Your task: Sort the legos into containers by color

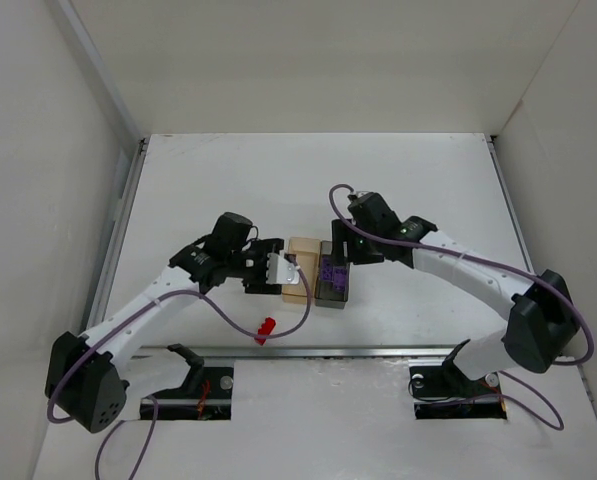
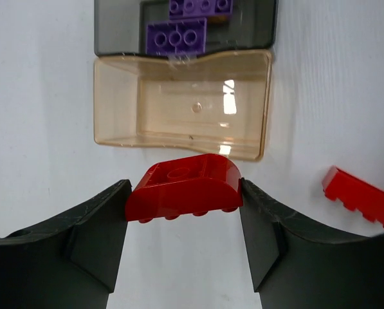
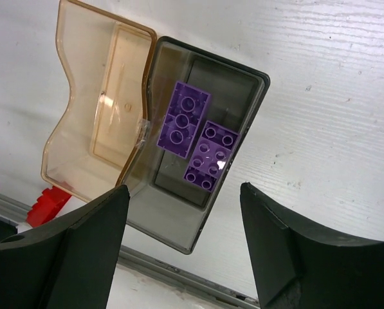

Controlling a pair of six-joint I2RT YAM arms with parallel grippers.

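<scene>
My left gripper [image 2: 184, 205] is shut on a red lego [image 2: 184, 183], held upside down with its studs facing down, just short of the empty amber container [image 2: 179, 143]. From above, the left gripper [image 1: 283, 272] sits at the amber container's [image 1: 300, 250] left side. A second red lego [image 1: 267, 328] lies on the table nearer the bases, also seen as the red lego [image 2: 362, 196] in the left wrist view. The dark grey container [image 3: 172, 212] holds two purple legos [image 3: 184, 118] [image 3: 210, 156]. My right gripper [image 3: 185, 238] hangs open above the grey container with nothing between its fingers.
A metal rail [image 1: 378, 352] runs across the table just in front of the containers, close to the loose red lego. White walls [image 1: 68, 200] enclose the left, right and back of the table.
</scene>
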